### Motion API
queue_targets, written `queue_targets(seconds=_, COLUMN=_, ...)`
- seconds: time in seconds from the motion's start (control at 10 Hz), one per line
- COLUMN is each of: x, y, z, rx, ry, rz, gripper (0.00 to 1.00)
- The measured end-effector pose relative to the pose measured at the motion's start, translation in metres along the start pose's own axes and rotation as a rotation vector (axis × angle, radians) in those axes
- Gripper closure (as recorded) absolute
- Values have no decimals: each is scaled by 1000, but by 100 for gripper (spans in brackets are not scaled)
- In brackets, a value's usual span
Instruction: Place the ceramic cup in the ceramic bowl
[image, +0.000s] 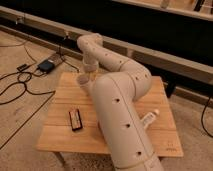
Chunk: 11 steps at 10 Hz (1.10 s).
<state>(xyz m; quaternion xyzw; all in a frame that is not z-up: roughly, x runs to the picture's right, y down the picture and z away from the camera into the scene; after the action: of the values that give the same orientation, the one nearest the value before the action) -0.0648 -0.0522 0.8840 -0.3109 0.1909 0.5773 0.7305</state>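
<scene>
My gripper (85, 76) points down over the far left part of the wooden table (60, 135), at the end of the large white arm (120, 100). A small pale, rounded shape (81, 80) sits right at the gripper; it may be the ceramic cup, but I cannot tell if it is held. The dark purple-maroon ceramic bowl does not show; the arm hides much of the table's middle.
A small dark red oblong object (75, 120) lies on the table's left front. A long white bottle (150, 119) lies at the right, partly behind the arm. Cables and a dark box (46, 65) lie on the floor to the left. A dark wall runs behind.
</scene>
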Motion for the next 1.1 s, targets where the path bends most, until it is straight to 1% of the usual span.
queue_targets(seconds=0.1, x=20, y=-8, z=-10, rx=1, ry=16, rz=21, gripper=100)
queue_targets(seconds=0.2, x=35, y=-12, z=-15, rx=2, ry=27, rz=34, gripper=100)
queue_targets(seconds=0.4, x=72, y=-19, z=-26, rx=-2, ry=39, rz=60, gripper=100)
queue_targets(seconds=0.5, x=96, y=-20, z=-33, rx=-14, ry=39, rz=78, gripper=100)
queue_targets(seconds=0.6, x=114, y=-20, z=-39, rx=-26, ry=38, rz=88, gripper=100)
queue_targets(seconds=0.8, x=142, y=-20, z=-49, rx=-49, ry=27, rz=98, gripper=100)
queue_targets(seconds=0.9, x=161, y=-21, z=-55, rx=-67, ry=16, rz=99, gripper=100)
queue_targets(seconds=1.1, x=185, y=-27, z=-57, rx=-84, ry=12, rz=108, gripper=100)
